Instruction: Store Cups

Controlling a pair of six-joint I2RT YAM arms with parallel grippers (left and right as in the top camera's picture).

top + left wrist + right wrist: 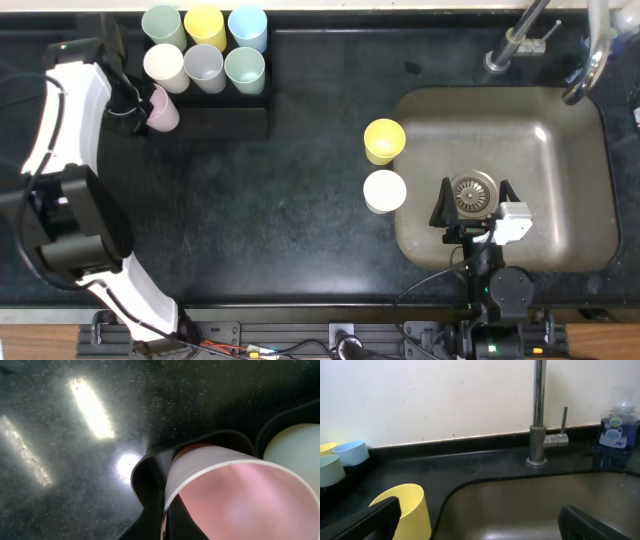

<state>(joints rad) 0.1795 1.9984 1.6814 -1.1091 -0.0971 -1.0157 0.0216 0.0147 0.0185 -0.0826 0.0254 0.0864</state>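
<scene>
My left gripper (138, 104) is shut on a pink cup (162, 108), held tilted at the front left corner of the black cup rack (235, 122). Up close, the pink cup (235, 495) hangs over a dark rack slot beside a white cup (296, 445). The rack holds several cups, among them green (162, 24), yellow (205, 26) and blue (247, 27). A loose yellow cup (384, 140) and a loose white cup (384, 190) stand on the counter at the sink's left rim. My right gripper (474, 208) is open over the sink, with the yellow cup (402, 507) off to one side.
The steel sink (560, 130) takes up the right side, with its drain (474, 190) under the right gripper. A faucet (537, 420) and a blue soap bottle (617, 427) stand behind the sink. The dark countertop (280, 220) lies bare between rack and sink.
</scene>
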